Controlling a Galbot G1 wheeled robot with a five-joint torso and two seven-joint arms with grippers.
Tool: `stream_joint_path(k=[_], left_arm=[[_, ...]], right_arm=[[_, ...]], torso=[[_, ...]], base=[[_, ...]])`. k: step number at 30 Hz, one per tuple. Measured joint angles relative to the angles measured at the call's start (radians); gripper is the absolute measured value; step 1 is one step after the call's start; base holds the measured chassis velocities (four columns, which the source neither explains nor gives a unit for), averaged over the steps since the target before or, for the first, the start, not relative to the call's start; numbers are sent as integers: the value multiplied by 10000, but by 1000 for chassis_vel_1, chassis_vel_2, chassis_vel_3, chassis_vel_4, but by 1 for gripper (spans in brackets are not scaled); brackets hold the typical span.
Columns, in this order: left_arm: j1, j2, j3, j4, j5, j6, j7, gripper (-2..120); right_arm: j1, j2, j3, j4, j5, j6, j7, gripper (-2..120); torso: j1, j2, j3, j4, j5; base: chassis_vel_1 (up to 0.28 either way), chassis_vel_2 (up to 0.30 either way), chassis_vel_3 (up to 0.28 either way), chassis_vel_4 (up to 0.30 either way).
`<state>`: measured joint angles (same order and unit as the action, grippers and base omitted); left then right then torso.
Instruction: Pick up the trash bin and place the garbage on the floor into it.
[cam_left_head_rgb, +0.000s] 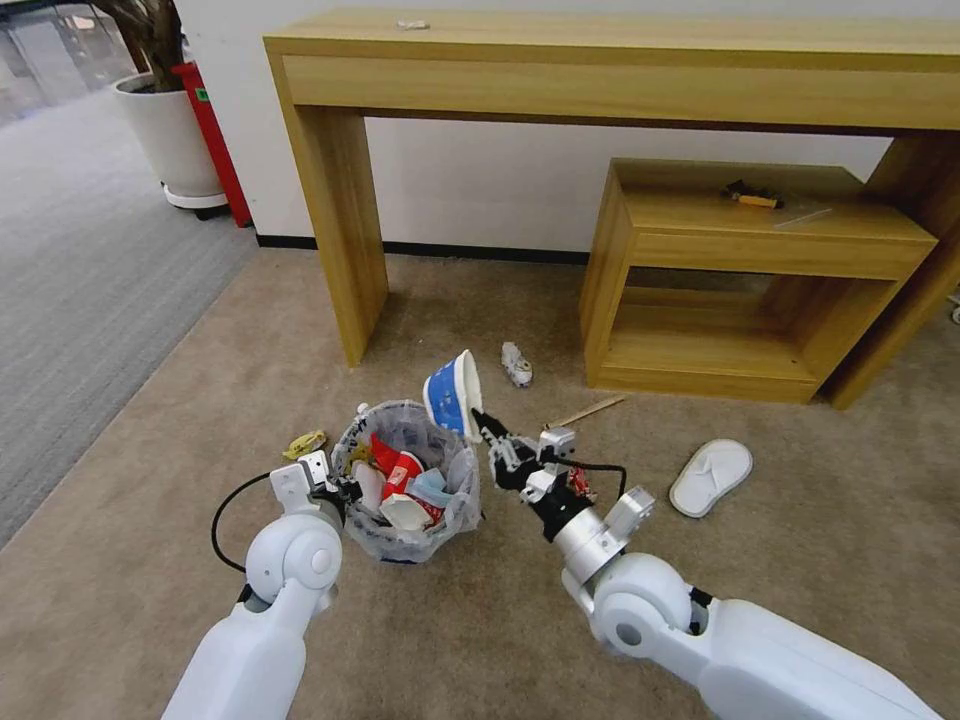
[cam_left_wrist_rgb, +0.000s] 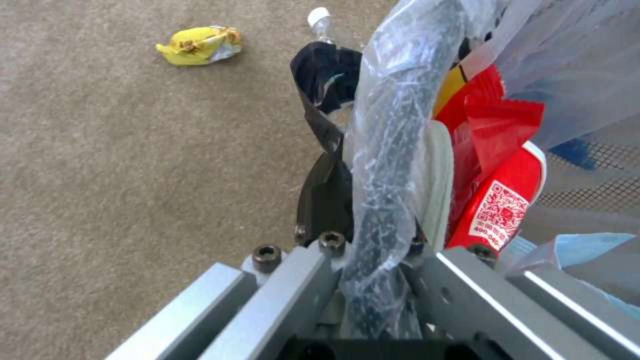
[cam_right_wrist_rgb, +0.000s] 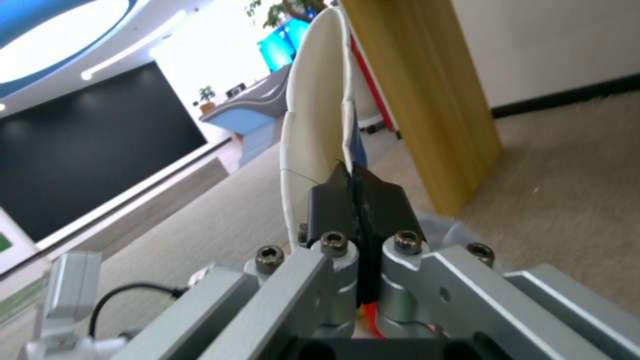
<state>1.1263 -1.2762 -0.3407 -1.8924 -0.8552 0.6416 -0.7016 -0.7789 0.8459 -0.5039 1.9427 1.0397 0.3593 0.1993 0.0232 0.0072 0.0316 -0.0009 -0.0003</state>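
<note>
One small round trash bin (cam_left_head_rgb: 408, 480), lined with a crinkled clear plastic bag, is seen on the beige short-pile carpet (cam_left_head_rgb: 200, 480) in front of two light wooden pieces: a long desk (cam_left_head_rgb: 620, 70) and a low shelf unit (cam_left_head_rgb: 740, 280). The bin is stood nearly upright and is packed with red wrappers, a white carton and blue paper. Its left rim is clamped by the left gripper (cam_left_head_rgb: 345, 490); in the left wrist view, the dark fingers (cam_left_wrist_rgb: 327, 150) are seen closed over the bagged rim (cam_left_wrist_rgb: 387, 150).

One crushed paper cup (cam_left_head_rgb: 453, 394), blue outside and white inside, is pinched by its edge in the right gripper (cam_left_head_rgb: 485, 420), just above the bin's far right rim. The cup's long axis is tilted, its open mouth turned toward the desk and to the right. In the right wrist view, the black fingertips (cam_right_wrist_rgb: 357, 200) are pressed together on the flattened white wall of the cup (cam_right_wrist_rgb: 313, 125).

Five pieces of litter are counted on the carpet: one yellow wrapper (cam_left_head_rgb: 304, 443) left of the bin, one small crumpled packet (cam_left_head_rgb: 517, 364) beyond the cup, one wooden stick (cam_left_head_rgb: 590, 410) near the shelf unit, one small red packet beside the right gripper, and one white slipper (cam_left_head_rgb: 711, 476), sole down, well to the right.
</note>
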Motion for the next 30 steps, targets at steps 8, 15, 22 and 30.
stream_joint_path(k=[8, 15, 22, 30], left_arm=[[-59, 38, 74, -108, -81, 7, -39, 0], [90, 209, 61, -531, -221, 25, -65, 0], [220, 328, -38, -704, -274, 30, -65, 0], [322, 284, 2, -861, -285, 31, -35, 0]], right_arm=[[413, 309, -732, -692, 31, 95, 42, 0], [497, 650, -1125, -1542, -18, 137, 63, 0], [498, 869, -1248, -2051, -161, 177, 83, 0], [528, 969, -1284, -2331, -330, 139, 228, 10]], torso=[[0, 0, 1, 2, 1], [0, 0, 0, 1, 1], [0, 0, 0, 2, 0], [0, 0, 0, 1, 0]], base=[[0, 0, 0, 0], [0, 0, 0, 0], [0, 0, 0, 0], [0, 0, 0, 0]])
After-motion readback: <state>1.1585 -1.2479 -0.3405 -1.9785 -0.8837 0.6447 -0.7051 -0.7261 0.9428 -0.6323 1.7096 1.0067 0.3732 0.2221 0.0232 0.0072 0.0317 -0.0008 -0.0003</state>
